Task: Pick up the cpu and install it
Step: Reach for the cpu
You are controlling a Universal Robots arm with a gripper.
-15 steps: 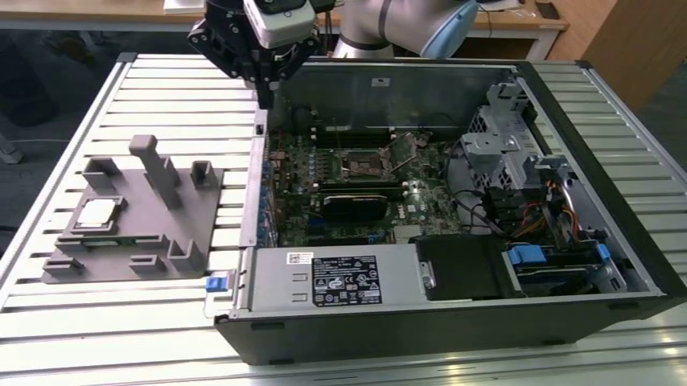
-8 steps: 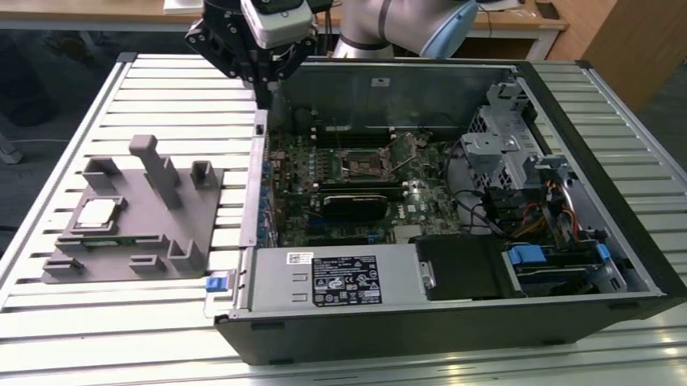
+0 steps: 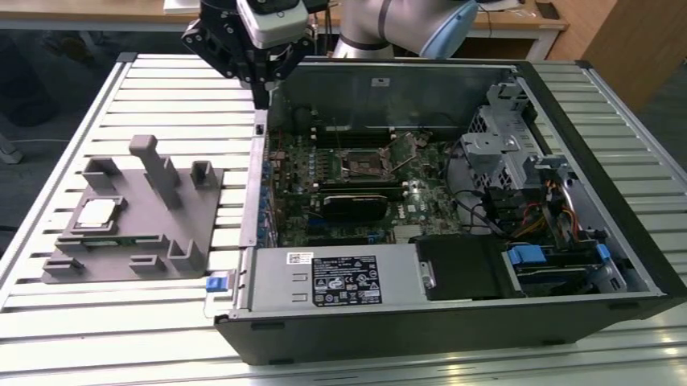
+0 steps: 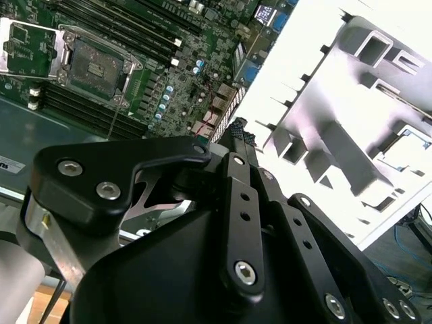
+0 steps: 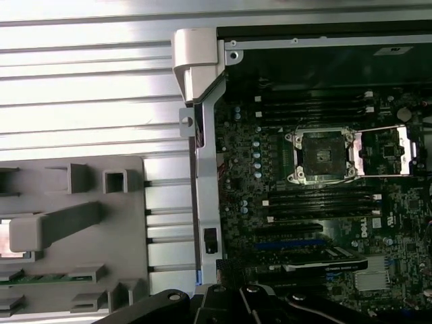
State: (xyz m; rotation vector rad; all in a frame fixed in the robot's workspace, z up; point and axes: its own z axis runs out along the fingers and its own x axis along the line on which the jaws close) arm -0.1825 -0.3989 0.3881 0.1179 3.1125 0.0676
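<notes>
- The cpu (image 3: 99,213) lies flat in the grey tray (image 3: 161,241) on the slatted surface (image 3: 161,88), beside the open computer case (image 3: 601,161)
- The pincer (image 3: 261,98) hangs clenched and empty over the case's tray-side edge, well apart from the cpu

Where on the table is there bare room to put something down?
Bare slats of the table lie on the far side of the grey tray and along the near edge in front of it. The open computer case is crowded with boards and cables.

Glossy silver-grey arm (image 3: 400,24), black gripper (image 4: 237,133), silver hex screws (image 4: 245,271)
</notes>
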